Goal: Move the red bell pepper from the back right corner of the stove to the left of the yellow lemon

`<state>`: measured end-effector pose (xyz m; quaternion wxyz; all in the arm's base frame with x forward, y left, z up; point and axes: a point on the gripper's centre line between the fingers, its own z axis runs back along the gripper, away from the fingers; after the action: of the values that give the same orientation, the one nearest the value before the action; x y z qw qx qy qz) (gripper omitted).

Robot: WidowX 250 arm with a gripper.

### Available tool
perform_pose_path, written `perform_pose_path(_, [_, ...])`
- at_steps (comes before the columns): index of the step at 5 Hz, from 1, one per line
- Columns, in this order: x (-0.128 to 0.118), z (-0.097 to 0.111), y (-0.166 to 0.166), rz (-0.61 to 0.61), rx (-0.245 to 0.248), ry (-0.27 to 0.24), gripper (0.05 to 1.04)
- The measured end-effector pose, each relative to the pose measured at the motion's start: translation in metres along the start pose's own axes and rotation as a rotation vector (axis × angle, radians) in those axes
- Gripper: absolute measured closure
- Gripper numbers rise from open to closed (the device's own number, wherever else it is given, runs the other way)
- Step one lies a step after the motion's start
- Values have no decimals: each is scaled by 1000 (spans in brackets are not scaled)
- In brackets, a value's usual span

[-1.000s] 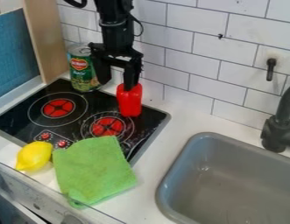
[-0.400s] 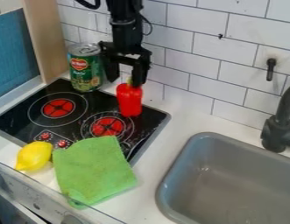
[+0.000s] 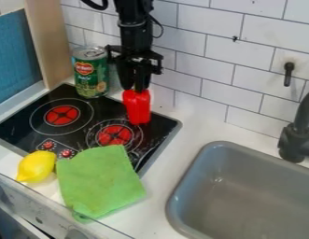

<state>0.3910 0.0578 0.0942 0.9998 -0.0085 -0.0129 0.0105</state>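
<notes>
The black gripper (image 3: 135, 87) hangs down from the top edge, over the back right of the stove, with its fingers drawn close together at the top of a red pepper (image 3: 137, 108). The pepper's stem is hidden between the fingers. Upright on the black stove top, the pepper stands behind the right burner. Left of the gripper, at the stove's back corner, is a green can (image 3: 90, 73). A yellow lemon (image 3: 37, 166) lies at the front left, beside a green cloth (image 3: 99, 181) that overlaps the stove's front edge.
The stove top (image 3: 77, 125) has two red burners. A grey sink (image 3: 209, 186) with a black faucet (image 3: 296, 135) is on the right. White tiled wall (image 3: 206, 70) rises behind the counter, and a wooden panel (image 3: 49, 44) borders the left side.
The gripper has shifted a little to the right since the first frame, and its fingers, spread apart before, have closed together at the pepper's top. The pepper's top leans slightly left.
</notes>
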Motion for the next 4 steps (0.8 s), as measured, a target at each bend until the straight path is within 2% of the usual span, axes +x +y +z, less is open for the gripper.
perform_pose_path(1, [-3,-2,-7,-18,3,12,903])
perform_pose_path(2, [-20,4,-8,-16,8,43,962])
perform_pose_path(3, [-53,50,-3,6,75,-5,969])
perform_pose_path(4, [-73,64,10,95,166,19,969])
